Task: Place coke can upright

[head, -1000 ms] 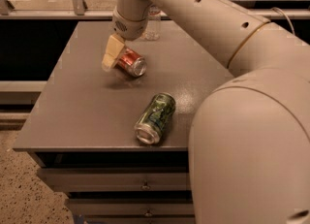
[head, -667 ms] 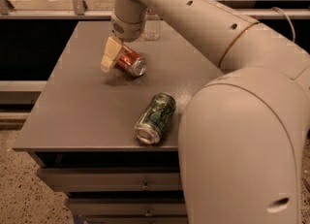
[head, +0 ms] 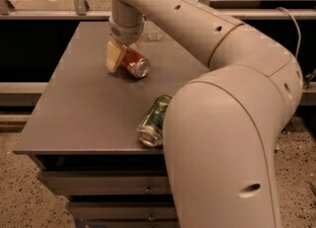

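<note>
Coke can (head: 134,63): red, with silver ends; lies on its side on the surface (head: 84,103), in the 11 o'clock part of the top. Its silver end faces 4 o'clock and the red body runs back toward 10 o'clock.

End effector (head: 126,59): comes down from 12 o'clock, straight over the coke can. One pale finger (head: 114,57) stands at the can's 9 o'clock side, touching it. The other finger is mostly hidden behind the can. It appears wide open around the coke can, though whether the far finger makes contact is not clearly seen.

Arm (head: 222,123): cream-coloured with rounded segments. It fills the picture from 5 o'clock, bends at 2 o'clock and reaches across to the wrist at 12 o'clock above the can.

Green can (head: 154,121): on its side at 5 o'clock from the coke can, well apart from it and near the surface's front edge. Its silver end points to 7 o'clock, and its 3 o'clock side is partly covered by the arm.

Clear object (head: 153,32): small and transparent, at 1 o'clock from the coke can, toward the back of the surface; too blurred to identify.

Surface: grey, flat, rectangular top.

Drawers (head: 113,182): grey fronts below the surface's front edge, at 6 o'clock.

Floor (head: 19,197): speckled, at 7 o'clock.
</note>
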Action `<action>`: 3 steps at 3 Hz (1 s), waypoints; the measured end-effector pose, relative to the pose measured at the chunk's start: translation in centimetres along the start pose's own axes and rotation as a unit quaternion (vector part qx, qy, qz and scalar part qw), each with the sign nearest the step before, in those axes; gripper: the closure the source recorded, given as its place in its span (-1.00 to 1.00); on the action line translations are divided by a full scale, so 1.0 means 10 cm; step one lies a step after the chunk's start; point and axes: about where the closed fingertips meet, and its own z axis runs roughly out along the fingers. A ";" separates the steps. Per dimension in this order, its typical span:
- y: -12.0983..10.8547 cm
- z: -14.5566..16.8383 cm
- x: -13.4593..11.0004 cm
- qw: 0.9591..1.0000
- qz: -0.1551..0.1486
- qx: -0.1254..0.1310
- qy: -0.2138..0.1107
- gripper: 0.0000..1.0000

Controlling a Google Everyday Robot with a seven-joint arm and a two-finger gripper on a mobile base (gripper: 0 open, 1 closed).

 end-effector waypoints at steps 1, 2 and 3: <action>-0.02 0.04 -0.02 1.000 0.009 0.006 0.006 -0.03; -0.06 -0.05 -0.03 1.000 0.013 0.016 -0.002 0.45; -0.20 -0.49 0.01 0.996 -0.016 0.026 -0.082 1.00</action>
